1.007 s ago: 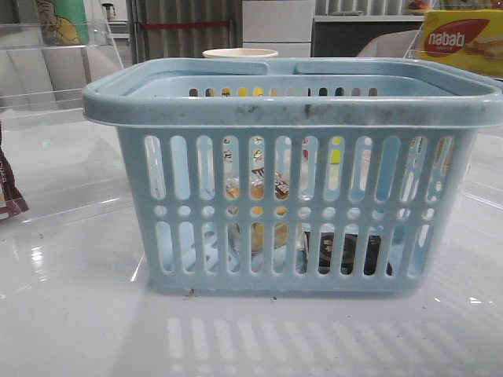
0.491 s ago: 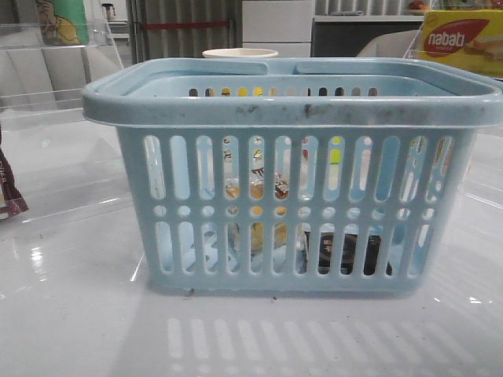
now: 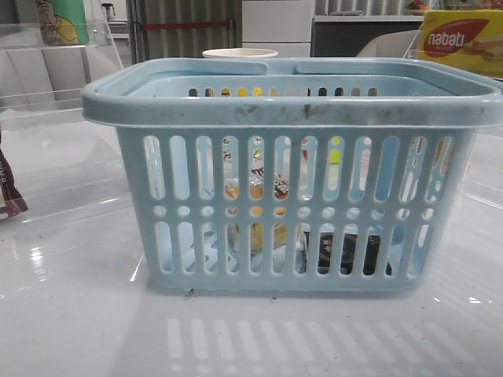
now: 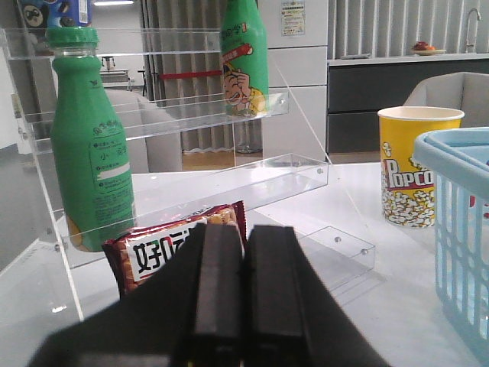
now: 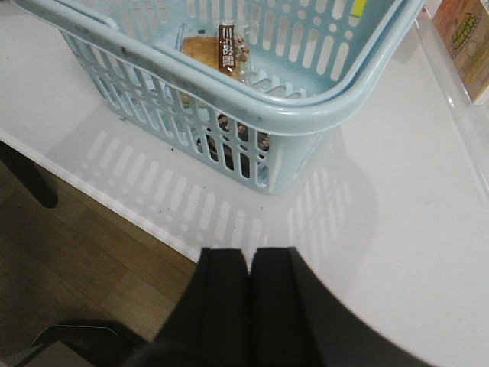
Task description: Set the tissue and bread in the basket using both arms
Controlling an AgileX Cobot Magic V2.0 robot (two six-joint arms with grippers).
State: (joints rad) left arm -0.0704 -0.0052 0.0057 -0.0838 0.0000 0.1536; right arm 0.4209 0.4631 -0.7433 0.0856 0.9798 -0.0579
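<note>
- Front view, nearest: the white bench (image 3: 78, 330) carries the basket (image 3: 291, 106) at frame centre.
- Through its slots, the bread (image 3: 255, 188) leans inside at centre, and the tissue (image 3: 346, 251) lies on the floor at lower right of it.
- Behind, a yellow box (image 3: 464, 39) sits at upper right.
- Left wrist view: the left hand (image 4: 243, 290) is pressed together, holding nothing, at bottom centre.
- Right wrist view: the right hand (image 5: 248, 306) is likewise pressed together and holding nothing, basket at top.
</note>
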